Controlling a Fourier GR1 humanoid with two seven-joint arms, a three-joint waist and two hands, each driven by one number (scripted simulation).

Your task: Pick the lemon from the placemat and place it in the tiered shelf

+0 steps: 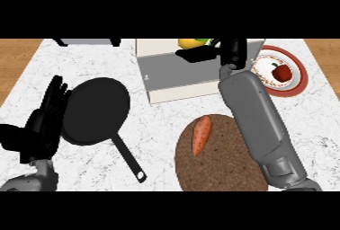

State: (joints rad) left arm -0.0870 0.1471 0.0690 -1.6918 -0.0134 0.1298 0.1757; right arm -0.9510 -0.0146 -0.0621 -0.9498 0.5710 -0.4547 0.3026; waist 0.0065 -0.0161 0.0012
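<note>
White marbled surface (166,134), wood showing past both side edges.

Tiered shelf (174,74): pale, boxy, at the far middle of the surface. Upper tier runs along the far edge; a lower step faces the robot.

Placemat (219,168): brown, round, woven look, near edge, right of centre. Holds one carrot (201,134), orange, lying lengthwise on the mat's far left part. The right forearm crosses over the mat's right side.

Frying pan (95,110): black, round, left of centre, its handle pointing toward the near right, ending just beside the placemat. Nothing inside it.

Plate (297,67): red-rimmed with a white centre, far right, beside the shelf. Carries a red fruit (283,72) with a small green stem, apple-like.

Left hand (43,121): at the left edge next to the pan, fingers straight and up, resting, holding nothing.

Right hand (222,51): over the shelf's upper tier, fingers curled around the lemon (190,43).

Lemon: yellow, partly hidden by the fingers, at the shelf's top tier. Whether it rests on the tier, cannot tell.
</note>
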